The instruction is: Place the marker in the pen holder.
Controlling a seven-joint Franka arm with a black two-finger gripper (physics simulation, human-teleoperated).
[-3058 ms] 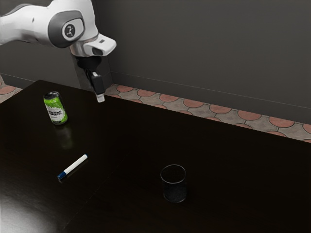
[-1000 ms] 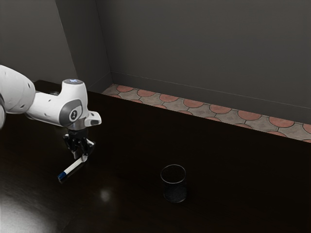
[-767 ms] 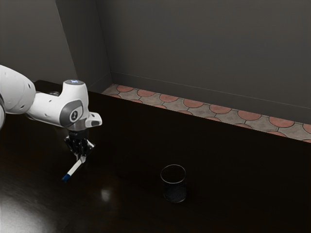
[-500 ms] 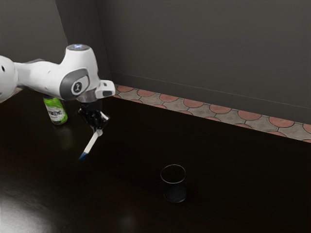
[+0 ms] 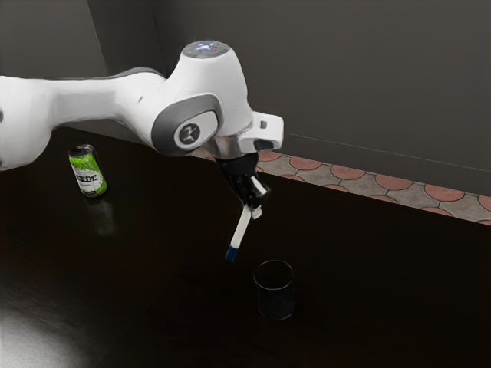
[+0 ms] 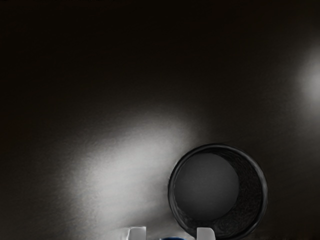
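In the exterior view my gripper [image 5: 254,210] is shut on the white marker [image 5: 241,226] near its upper end. The marker hangs steeply tilted, its blue end lowest, clear of the table. The dark, see-through round pen holder [image 5: 275,293] stands upright, lower than the marker and a little toward the exterior view's right. From the wrist view, the pen holder [image 6: 207,185] shows its open mouth and bare inside, close beside my gripper [image 6: 171,234]. A bit of the marker's blue end [image 6: 173,238] appears between the two fingertips.
A green and white can [image 5: 87,172] stands upright toward the exterior view's left, well away from the pen holder. The dark glossy tabletop [image 5: 368,284] carries both. Beyond its far edge lie a patterned floor and a grey wall.
My gripper came down to the marker lying on the table, took hold of it and lifted it. Since then it has carried it toward the exterior view's right, near the pen holder, and the marker hangs steeper.
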